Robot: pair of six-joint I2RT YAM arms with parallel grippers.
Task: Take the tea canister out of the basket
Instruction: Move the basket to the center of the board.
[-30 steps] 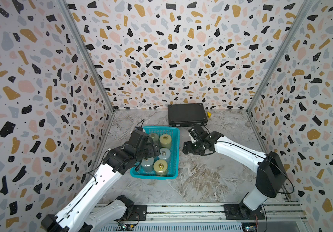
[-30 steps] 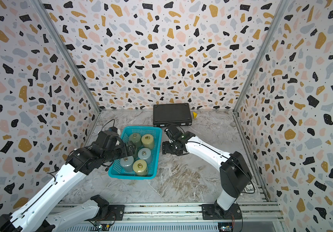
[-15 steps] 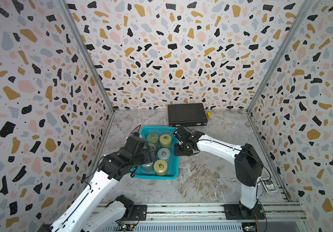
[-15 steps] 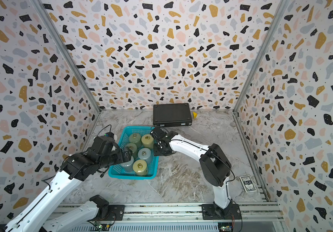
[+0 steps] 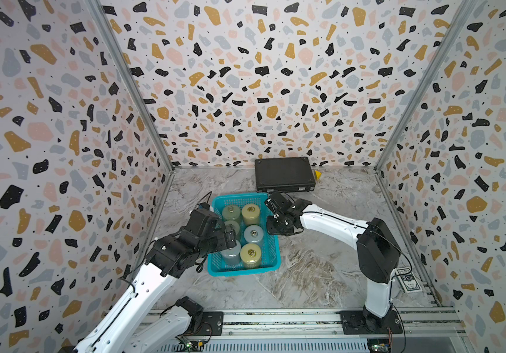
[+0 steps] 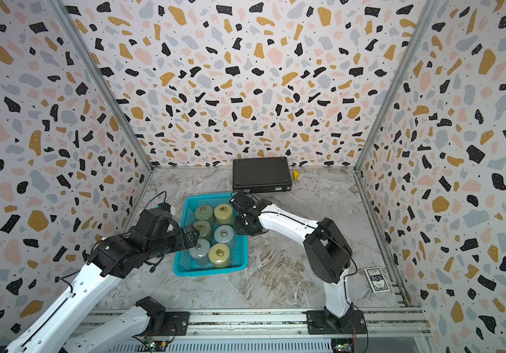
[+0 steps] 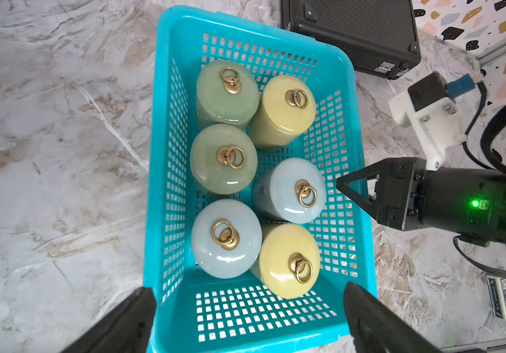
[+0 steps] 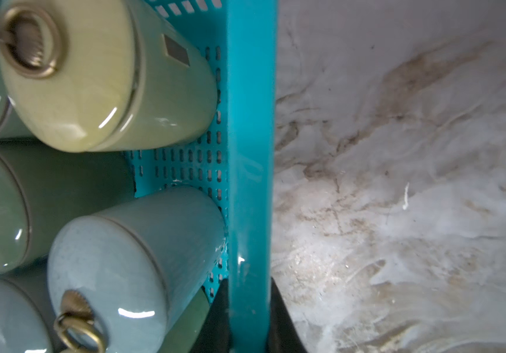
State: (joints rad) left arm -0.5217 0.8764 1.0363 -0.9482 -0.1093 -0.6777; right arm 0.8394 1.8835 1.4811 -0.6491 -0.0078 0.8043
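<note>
Tea canisters [image 7: 225, 238], six, stand upright in the basket [image 7: 154, 152], axes vertical. My left gripper [image 7: 248, 290], spread wide, hangs over their left column and is nearer; which one lies directly beneath is unclear. My right gripper [image 8: 247, 305] pinches the basket's right rim.
</note>
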